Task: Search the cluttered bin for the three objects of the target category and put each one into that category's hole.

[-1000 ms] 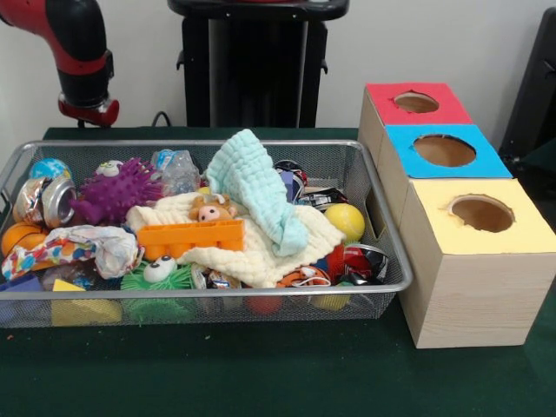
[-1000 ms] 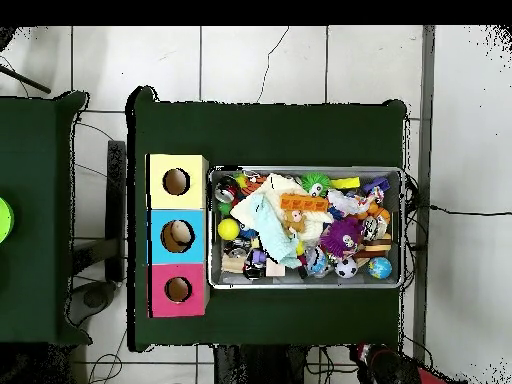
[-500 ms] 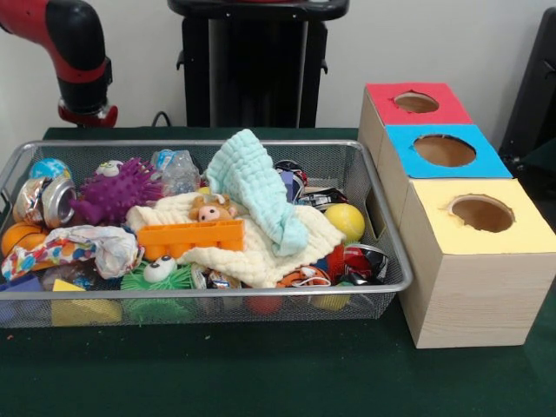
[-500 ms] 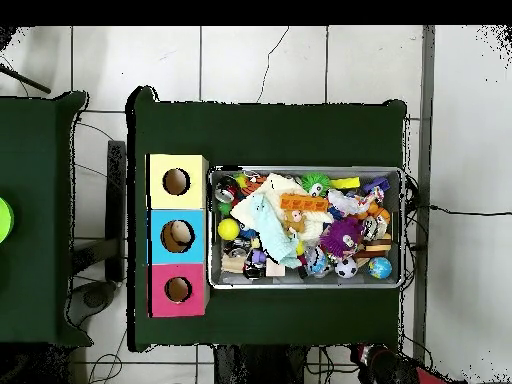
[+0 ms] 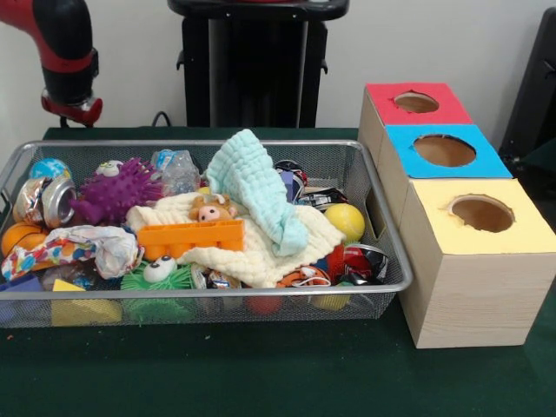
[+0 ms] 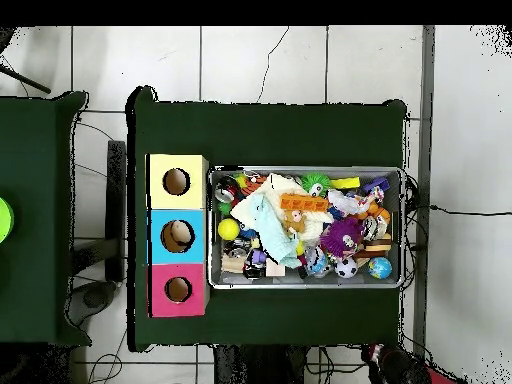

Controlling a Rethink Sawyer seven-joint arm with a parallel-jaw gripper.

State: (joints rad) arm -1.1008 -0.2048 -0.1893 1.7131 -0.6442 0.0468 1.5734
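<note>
Arm (image 5: 65, 52) moving high; gripper state cannot be told. Bin (image 5: 382, 228) lies below and right of it, boxes (image 5: 465, 261) beyond.

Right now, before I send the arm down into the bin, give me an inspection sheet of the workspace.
Surface: green table cover, bare in front of the bin.
Job's things: wire mesh bin heaped with toys; wooden box beside it with red hole, blue hole and yellow hole.
Clutter: mint cloth and cream cloth draped over the middle; orange block, purple spiky ball, yellow ball, crushed can.
Gripper: nothing seen; only the red arm at the upper left.
Cables: loose cables on the tiled floor.
Surroundings: black pedestal, second green table.
</note>
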